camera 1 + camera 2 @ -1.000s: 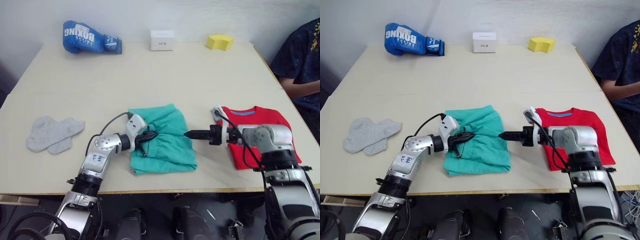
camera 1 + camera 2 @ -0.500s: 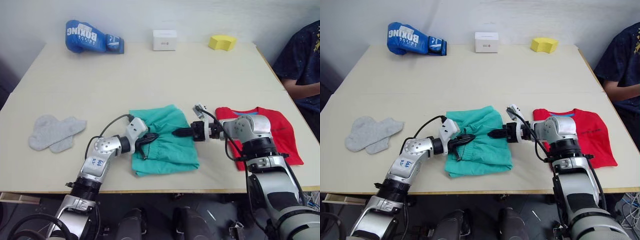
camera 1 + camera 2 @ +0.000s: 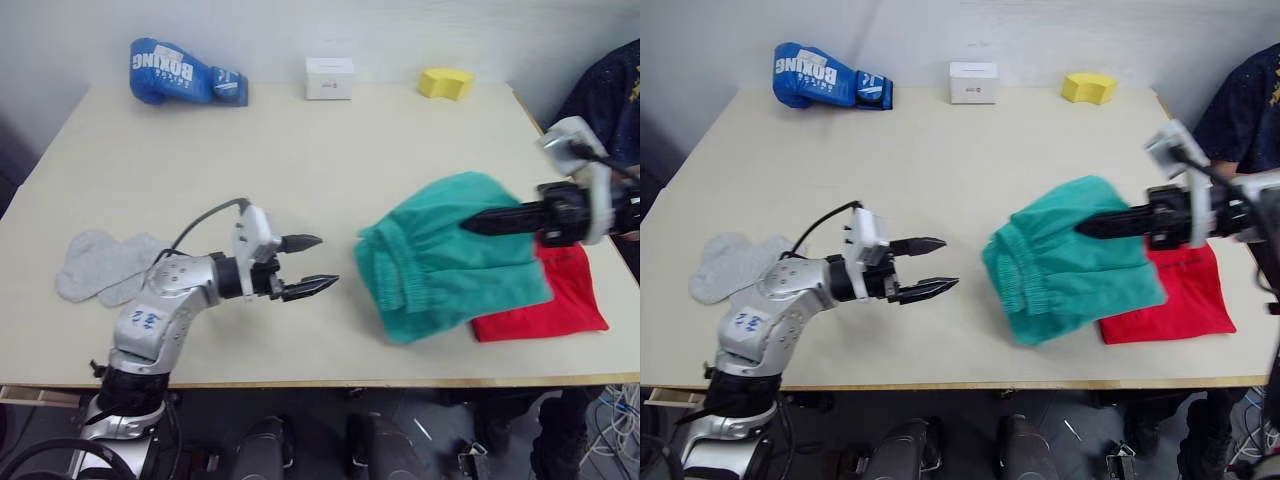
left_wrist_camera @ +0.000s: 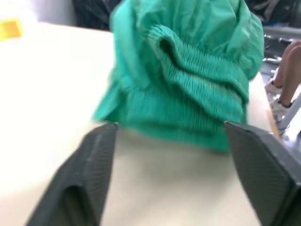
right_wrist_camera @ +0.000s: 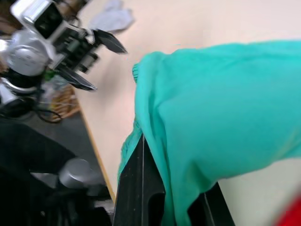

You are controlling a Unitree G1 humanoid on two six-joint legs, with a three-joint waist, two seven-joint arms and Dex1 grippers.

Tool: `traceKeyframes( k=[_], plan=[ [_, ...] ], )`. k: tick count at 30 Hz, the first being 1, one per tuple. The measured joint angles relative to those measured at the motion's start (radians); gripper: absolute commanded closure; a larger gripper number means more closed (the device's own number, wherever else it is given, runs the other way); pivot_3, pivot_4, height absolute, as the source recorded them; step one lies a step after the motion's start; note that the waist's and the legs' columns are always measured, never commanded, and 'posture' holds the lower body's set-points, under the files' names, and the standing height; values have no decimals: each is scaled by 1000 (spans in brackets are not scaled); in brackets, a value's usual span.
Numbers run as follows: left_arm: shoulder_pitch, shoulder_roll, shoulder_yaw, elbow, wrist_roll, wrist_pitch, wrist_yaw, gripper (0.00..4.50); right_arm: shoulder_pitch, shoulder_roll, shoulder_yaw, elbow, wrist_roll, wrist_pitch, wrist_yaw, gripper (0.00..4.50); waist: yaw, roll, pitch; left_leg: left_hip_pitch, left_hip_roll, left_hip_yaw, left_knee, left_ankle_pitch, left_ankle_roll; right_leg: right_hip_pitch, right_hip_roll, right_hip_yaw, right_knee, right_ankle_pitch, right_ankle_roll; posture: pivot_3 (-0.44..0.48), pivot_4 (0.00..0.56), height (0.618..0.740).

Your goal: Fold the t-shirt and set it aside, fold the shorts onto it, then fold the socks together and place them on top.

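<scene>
Step in hand, by the look of it: moving the folded soft teal-green cloth shorts with the gathered waistband [image 3: 1072,258] over onto the folded bright red cloth t-shirt [image 3: 1175,300]. Right pincer [image 3: 1087,228] clenched on the top of the shorts, holding them up off the pale worktop [image 3: 970,150], with the cloth hanging down in a soft bunch. Lower far edge of the shorts already over the near side of the t-shirt, the rest hanging over bare worktop just beside it. T-shirt flat near the right front edge of the worktop, partly hidden behind the shorts. Left pincer [image 3: 937,266] released, two black fingers spread wide, holding nothing, near the shorts but not touching, with bare worktop between. Pair of small light grey knitted socks [image 3: 728,266] flat at the left side of the worktop, just behind the left arm, well apart from the other clothes, not yet folded. Next move, most likely: carry the shorts a bit more to the right, lower them square on the t-shirt, then let go. Needs care, since soft cloth can slip open or land crooked and hang off the edge. After that, socks next. At the back of the worktop, well away: blue boxing glove with white letters [image 3: 828,80], small white box [image 3: 972,83], yellow sponge block [image 3: 1087,88]. Person in a dark blue spotted top [image 3: 1245,110] at the far right.
</scene>
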Motion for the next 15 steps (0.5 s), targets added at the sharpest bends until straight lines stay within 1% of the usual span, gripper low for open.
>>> traceKeyframes(
  k=[3,4,7,10,14,15],
  plan=[
    [62,39,33,-23,-55,20,-34,28,4,-98,59,118,-93,-79,73,4500,-2,0,1,1,1,1,0,0,-2,0,1,1,0,0,-1,0,150,740],
    [81,55,41,-34,-76,21,-51,28,8,-122,89,179,-135,-132,99,4500,-1,0,1,0,1,1,0,1,-3,0,1,0,-1,0,-1,0,150,740],
    [126,109,89,-68,-129,25,-85,28,26,-146,174,411,-298,-330,117,4500,1,0,1,0,0,1,1,2,-6,0,1,1,-2,0,-1,0,150,740],
    [142,138,114,-74,-143,24,-89,28,32,-80,217,615,-436,-563,94,4500,0,1,1,0,0,2,2,2,-6,0,1,1,-2,0,0,0,150,740],
    [185,151,115,-108,-144,20,-79,28,22,51,195,874,-552,-913,-149,4500,-4,2,2,1,1,4,2,3,-8,-1,3,3,-1,0,1,0,150,740],
    [191,155,115,-116,-145,21,-78,28,27,63,193,910,-572,-966,-173,4500,-3,3,3,1,1,4,2,3,-8,-1,3,3,-1,0,1,0,150,740]
  ],
)
